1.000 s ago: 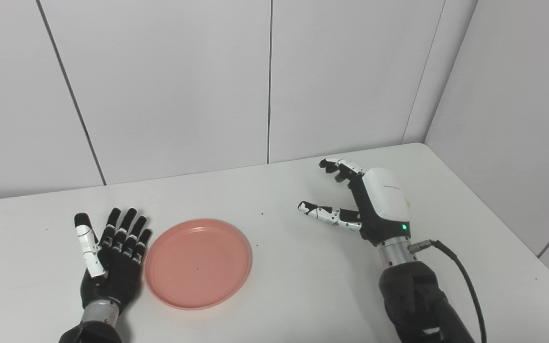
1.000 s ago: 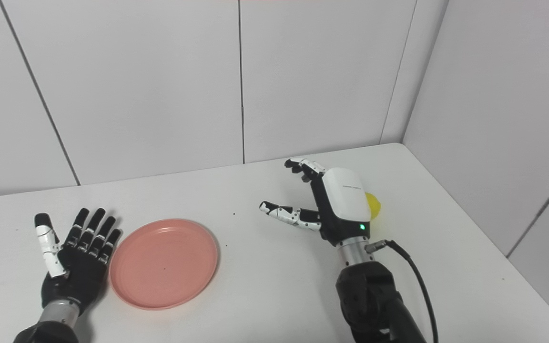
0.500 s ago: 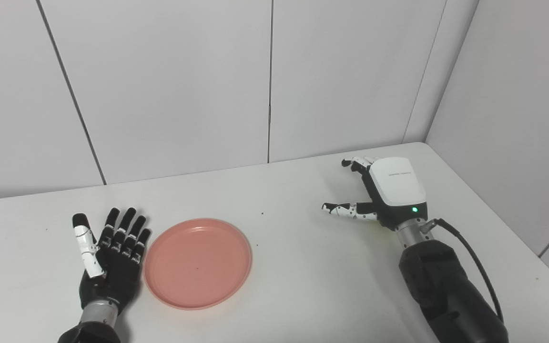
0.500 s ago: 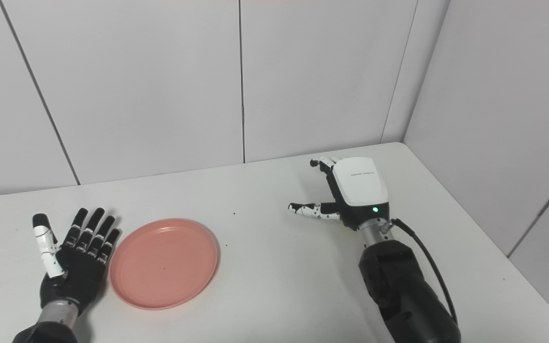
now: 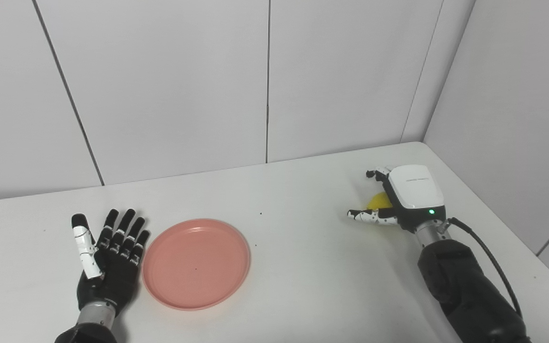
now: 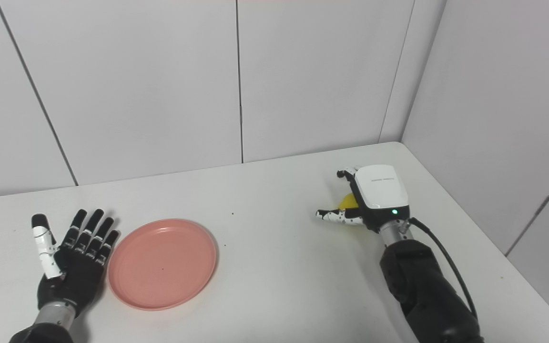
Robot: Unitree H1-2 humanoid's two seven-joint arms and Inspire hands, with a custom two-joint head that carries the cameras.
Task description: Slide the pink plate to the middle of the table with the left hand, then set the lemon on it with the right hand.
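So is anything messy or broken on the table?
Nothing looks broken or spilled. The plate lies flat beside the open left hand, and the right hand is around the lemon. Only tiny dark specks mark the table.

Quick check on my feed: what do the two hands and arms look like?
Left hand: black palm and fingers, white thumb segment, silver wrist. Right hand: white back shell with green light, black-and-white speckled fingers, silver wrist, black padded forearm, black cable.

Pink plate (image 5: pixel 196 264) lying flat near table's (image 5: pixel 303 286) front-left corner. Left hand (image 5: pixel 108 259) resting palm-up just beside plate's left rim, fingers spread. Right hand (image 5: pixel 401 200) reaching over lemon (image 5: pixel 378 202) near table's right edge, thumb and fingers flanking it.
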